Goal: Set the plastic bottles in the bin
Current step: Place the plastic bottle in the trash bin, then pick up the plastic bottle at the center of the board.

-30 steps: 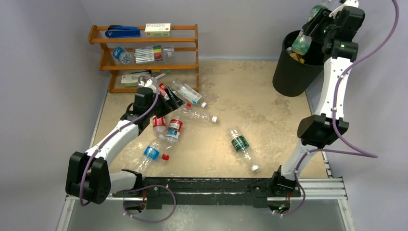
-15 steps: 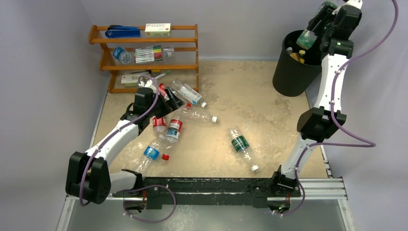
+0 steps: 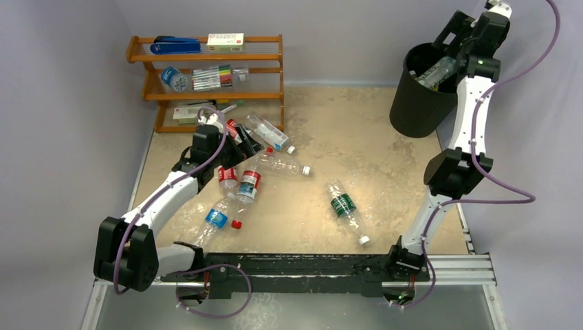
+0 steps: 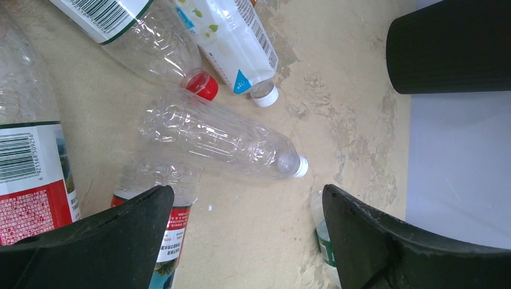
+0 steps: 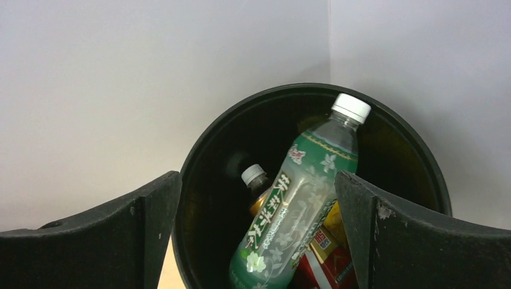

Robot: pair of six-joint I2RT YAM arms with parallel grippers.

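Plastic bottles (image 3: 249,180) mostly loose on the table (image 3: 357,137), well to the left of the bin (image 3: 412,103). Cluster of red-, blue- and white-labelled ones farthest from the bin. One dark-green-labelled bottle (image 3: 342,205) alone on its side, between that cluster and the bin, touching neither. Inside the bin, a light green bottle (image 5: 295,205), tilted, white cap up against the inner wall, bottom down among other bottles: a second white cap just beside it, red and yellow labels beneath. Right gripper (image 5: 257,180) above the bin's mouth, fingers spread wide, nothing between them, apart from the light green bottle below. Left gripper (image 4: 248,191) far from the bin, low over the cluster, fingers likewise wide apart and gripping nothing. Directly under it a clear unlabelled bottle (image 4: 223,141) on its side, white cap pointing toward the bin. Beyond that, a white-and-blue-labelled bottle (image 4: 235,36) and a red-capped one side by side. Wooden rack (image 3: 206,58) at the back of the table, on the side opposite the bin.
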